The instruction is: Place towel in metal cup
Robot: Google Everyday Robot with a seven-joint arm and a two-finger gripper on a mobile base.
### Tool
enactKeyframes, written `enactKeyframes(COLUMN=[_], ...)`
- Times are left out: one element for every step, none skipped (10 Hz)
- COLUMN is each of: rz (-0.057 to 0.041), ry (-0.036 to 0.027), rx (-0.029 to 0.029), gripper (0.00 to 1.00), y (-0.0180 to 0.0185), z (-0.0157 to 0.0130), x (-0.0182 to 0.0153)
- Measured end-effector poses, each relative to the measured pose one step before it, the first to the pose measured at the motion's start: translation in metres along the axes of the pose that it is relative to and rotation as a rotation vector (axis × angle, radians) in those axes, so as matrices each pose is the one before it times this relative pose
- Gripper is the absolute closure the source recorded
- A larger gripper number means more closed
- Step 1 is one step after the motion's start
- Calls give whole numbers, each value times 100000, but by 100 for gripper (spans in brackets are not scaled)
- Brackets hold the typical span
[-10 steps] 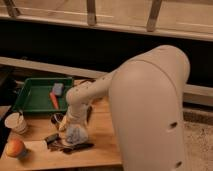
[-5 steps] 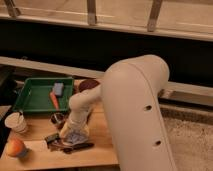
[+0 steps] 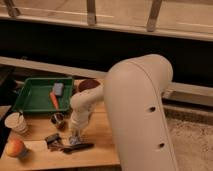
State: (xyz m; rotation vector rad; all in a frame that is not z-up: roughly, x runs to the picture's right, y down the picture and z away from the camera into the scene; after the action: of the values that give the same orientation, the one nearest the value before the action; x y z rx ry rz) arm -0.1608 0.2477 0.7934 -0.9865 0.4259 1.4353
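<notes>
The small metal cup point(image 3: 57, 120) stands upright on the wooden table point(image 3: 102, 137), just in front of the green tray. My gripper point(image 3: 75, 138) is at the end of the white arm point(image 3: 135, 110). It points down at the table's front, a little to the right of the cup and in front of it, over a few dark items point(image 3: 70, 146). I cannot make out a towel for certain; it may be under or inside the gripper, hidden by the wrist.
A green tray point(image 3: 27, 102) at the back left holds an orange carrot-like item point(image 3: 53, 100) and a grey-blue block point(image 3: 58, 88). A brown bowl point(image 3: 88, 84) sits to its right. A paper cup point(image 3: 16, 123) and an orange fruit point(image 3: 15, 148) are at the front left.
The big white arm link has swung left, further over the table. The gripper has come down at the table's front by the metal cup, shifting only slightly sideways.
</notes>
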Motion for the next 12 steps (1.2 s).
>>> enactKeyframes(rz=[1457, -100, -125, -262, -489, -749, -1355, -2654, -3923, -3388, -2809, -1348], ry=[-1576, -1831, -1643, -2526, -2817, -3147, -3589, -3038, -1691, -831, -1053, -485], rx=[514, 449, 396, 344, -304, -369, -692, -1132, -3974, -4009, -3562, -1468], gripper=[95, 100, 100, 100, 100, 100, 100, 100, 100, 100, 100, 100], y=[-97, 364, 211, 8, 157, 121, 471, 845, 1451, 1055, 862, 380], z=[-24, -240, -619, -1195, -1458, -1547, -1751, -1447, -800, -339, -380, -150], x=[38, 24, -49, -264, -455, -634, -812, -1019, -1127, -1058, -973, -433])
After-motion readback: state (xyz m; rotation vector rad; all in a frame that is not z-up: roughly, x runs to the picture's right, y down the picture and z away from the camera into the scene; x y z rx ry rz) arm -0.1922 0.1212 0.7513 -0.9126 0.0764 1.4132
